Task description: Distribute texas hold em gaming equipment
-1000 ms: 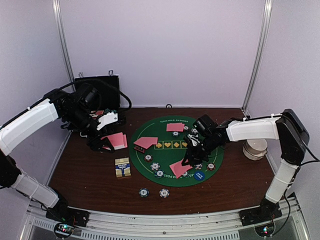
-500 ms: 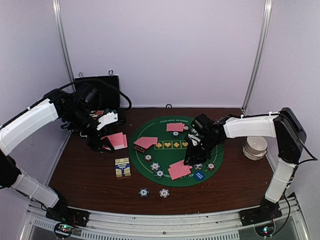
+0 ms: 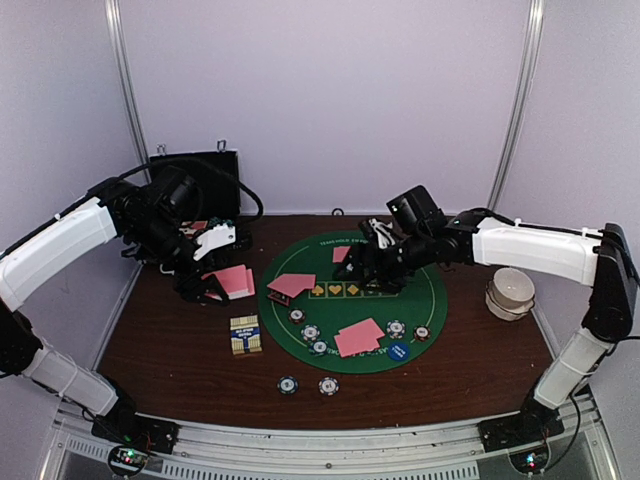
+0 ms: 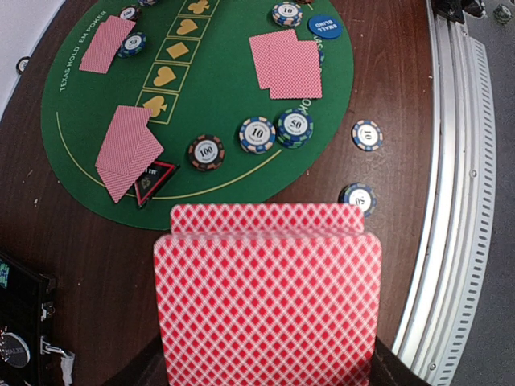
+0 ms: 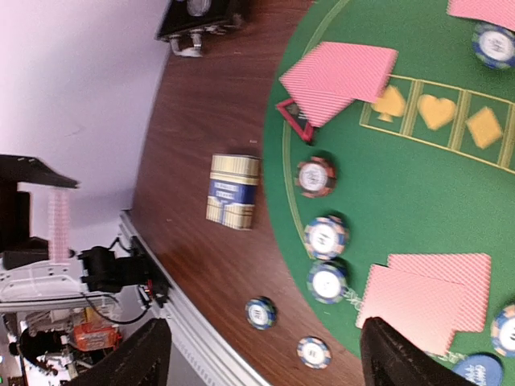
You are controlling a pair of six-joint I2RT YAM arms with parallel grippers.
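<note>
Here, the left gripper point(image 3: 205, 288) is shown clamped on a stack of pink-backed cards point(image 4: 265, 305), held well above the brown table point(image 3: 180, 350) just beside the left edge of the green mat point(image 3: 350, 305). The right gripper point(image 5: 265, 338) is held above the mat, its fingers spread wide with nothing between them. Pairs of cards point(image 5: 426, 289) and striped chips point(image 5: 326, 237) are laid out on the mat; two chips point(image 3: 288, 384) lie off it, near the front. Should the stack be pinched unevenly, cards could be fanned out or dropped. Should the open gripper be lowered carelessly, a dealt pair could be nudged askew or stacked chips toppled.
</note>
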